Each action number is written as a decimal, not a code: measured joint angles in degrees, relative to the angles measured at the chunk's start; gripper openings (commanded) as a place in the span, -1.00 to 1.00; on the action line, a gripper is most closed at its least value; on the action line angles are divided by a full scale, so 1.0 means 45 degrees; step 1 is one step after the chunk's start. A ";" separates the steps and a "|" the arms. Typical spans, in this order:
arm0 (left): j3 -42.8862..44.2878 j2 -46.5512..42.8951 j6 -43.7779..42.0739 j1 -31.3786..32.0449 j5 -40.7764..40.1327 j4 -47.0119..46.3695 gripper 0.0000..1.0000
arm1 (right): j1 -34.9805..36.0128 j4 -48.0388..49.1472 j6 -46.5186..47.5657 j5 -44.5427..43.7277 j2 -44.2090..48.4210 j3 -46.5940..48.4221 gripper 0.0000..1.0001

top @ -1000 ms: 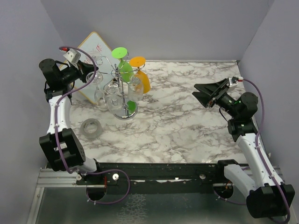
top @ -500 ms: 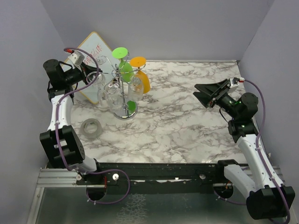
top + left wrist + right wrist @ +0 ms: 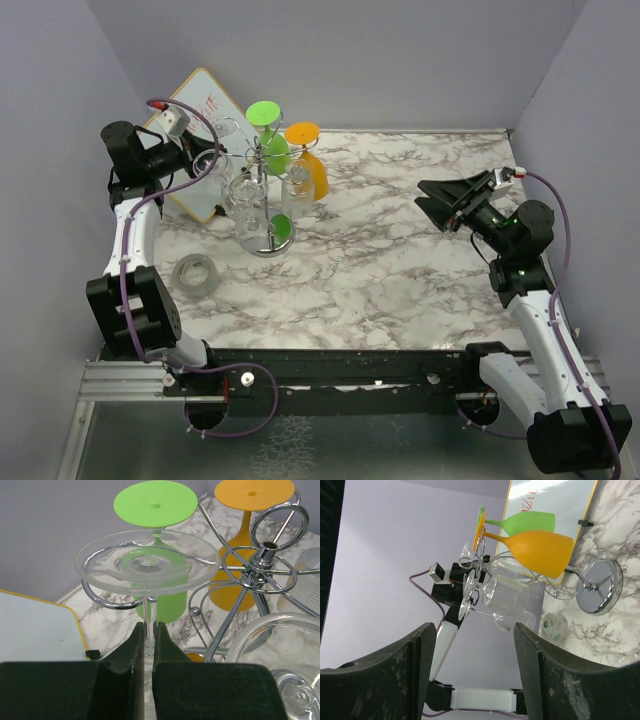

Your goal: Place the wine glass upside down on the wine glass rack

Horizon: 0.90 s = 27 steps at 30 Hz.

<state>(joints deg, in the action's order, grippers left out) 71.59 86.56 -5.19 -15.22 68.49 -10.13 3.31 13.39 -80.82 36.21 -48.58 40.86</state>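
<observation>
Your left gripper point(image 3: 149, 645) pinches the wine glass point(image 3: 147, 562) by its stem, foot seemingly on a wine glass rack point(image 3: 263, 560) arm near the far-left corner — right gripper point(image 3: 472, 630) spread wide, by the right edge

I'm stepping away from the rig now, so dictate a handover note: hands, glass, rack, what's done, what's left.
Left hand: shut on the stem of the wine glass, held upside down, foot up.
Right hand: open, empty, raised over the table's right side.
Wine glass rack: back left of the table; a green glass and an orange glass hang on it.
Done: glass inverted, its foot just above a curled wire arm; whether it rests there is unclear.
Left: seat the foot on the arm, open the left hand, withdraw.
</observation>
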 measured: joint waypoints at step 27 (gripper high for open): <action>-0.0010 0.0685 -0.0087 -0.0602 0.1384 -0.0311 -1.00 | 0.0355 -0.1860 0.2982 -0.0214 -0.1248 0.2463 0.35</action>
<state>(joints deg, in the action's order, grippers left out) 71.55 89.65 -5.58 -17.93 74.72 -11.53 4.91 5.02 -67.40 35.24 -54.19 51.94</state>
